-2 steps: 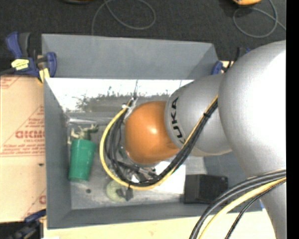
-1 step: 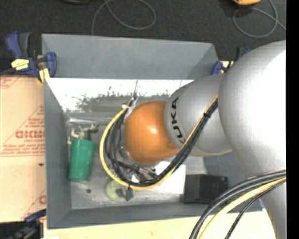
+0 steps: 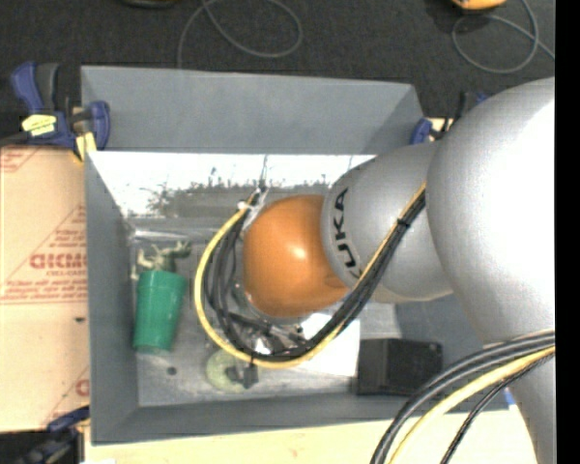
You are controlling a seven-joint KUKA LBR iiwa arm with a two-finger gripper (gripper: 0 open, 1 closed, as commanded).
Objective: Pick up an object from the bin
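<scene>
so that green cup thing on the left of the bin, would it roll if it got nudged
Probably: the green cup looks round-sided and seems to lie on its side on the bin floor, so a sideways nudge would likely roll it. It tapers slightly, so it may curve rather than run straight. It looks like plastic, so probably light.

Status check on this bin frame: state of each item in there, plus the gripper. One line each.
green cup: lying on its side, left part of the bin, apart from the arm.
pale green round piece: flat on the floor by the front wall, right beside the gripper.
black block: lying flat, front right corner.
gripper: low in the bin's middle, under the orange wrist cover; whether it holds anything is hidden.
</scene>
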